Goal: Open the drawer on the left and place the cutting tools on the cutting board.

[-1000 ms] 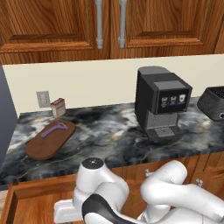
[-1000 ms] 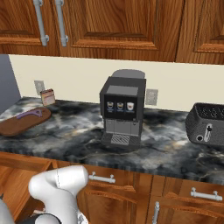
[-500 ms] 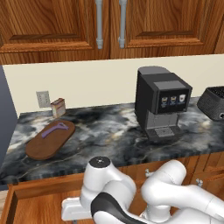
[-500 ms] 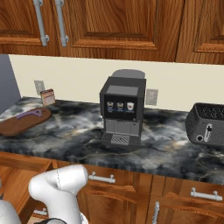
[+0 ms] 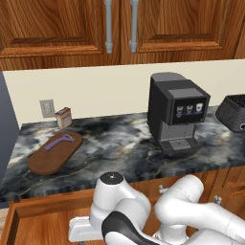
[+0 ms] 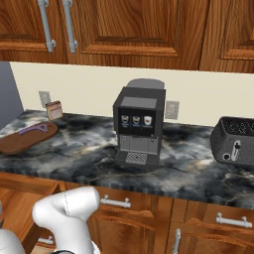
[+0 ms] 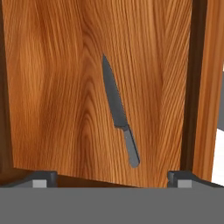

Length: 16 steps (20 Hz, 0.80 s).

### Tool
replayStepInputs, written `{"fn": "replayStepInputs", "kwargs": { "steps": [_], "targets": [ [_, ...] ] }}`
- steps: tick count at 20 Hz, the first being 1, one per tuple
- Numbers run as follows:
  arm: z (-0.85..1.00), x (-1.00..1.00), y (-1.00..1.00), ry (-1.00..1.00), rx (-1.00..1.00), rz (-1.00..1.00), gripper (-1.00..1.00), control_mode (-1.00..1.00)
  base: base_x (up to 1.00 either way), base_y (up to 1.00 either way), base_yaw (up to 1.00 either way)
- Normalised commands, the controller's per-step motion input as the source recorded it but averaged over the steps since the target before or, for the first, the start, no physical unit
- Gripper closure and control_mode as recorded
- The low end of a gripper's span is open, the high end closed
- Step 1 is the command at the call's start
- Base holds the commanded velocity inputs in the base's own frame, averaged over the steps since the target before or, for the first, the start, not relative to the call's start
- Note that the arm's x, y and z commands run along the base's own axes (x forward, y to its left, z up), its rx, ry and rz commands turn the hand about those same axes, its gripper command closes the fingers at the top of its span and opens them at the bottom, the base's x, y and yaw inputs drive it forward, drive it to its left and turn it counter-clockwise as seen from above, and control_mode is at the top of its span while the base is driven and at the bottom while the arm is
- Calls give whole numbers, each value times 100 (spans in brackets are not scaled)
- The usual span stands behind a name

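Grey knife (image 7: 119, 114) lies alone on the reddish wood floor of the open drawer (image 7: 57, 87), seen in hand view w/ its thin pointed blade toward the top and short handle toward the bottom, tilted a bit off the frame's vertical. Fingers (image 7: 112, 178) hang above it, spread fully wide, one tip at each lower corner, nothing held; knife handle end sits between them, not touched. Base views give what hand view can't: marbled dark bench (image 5: 119, 143) w/ the board (image 5: 53, 152) at its left end, dark-brown oblong w/ rounded ends, and the purple tool (image 5: 59, 141) lying on it, thin handle plus a wider forked head. Small tan box (image 5: 63, 117) stands just behind the board by the wall. Drawer in left base view is pulled out under the bench edge, arm over it. Coffee machine (image 6: 138, 128) stands mid-bench, toaster (image 6: 234, 144) far right in right base view, partly cut off in left base view.
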Motion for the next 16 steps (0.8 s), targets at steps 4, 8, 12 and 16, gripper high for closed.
{"fn": "replayStepInputs", "kwargs": {
  "steps": [4,8,12,16],
  "targets": [
    [0,0,0,4,0,0,-100,-100,0,0,0],
    [0,0,0,4,0,0,-100,-100,0,0,0],
    [-1,0,1,11,0,0,-100,-100,0,0,0],
    [-22,-35,0,8,0,3,-100,-100,0,0,0]
  ]
}}
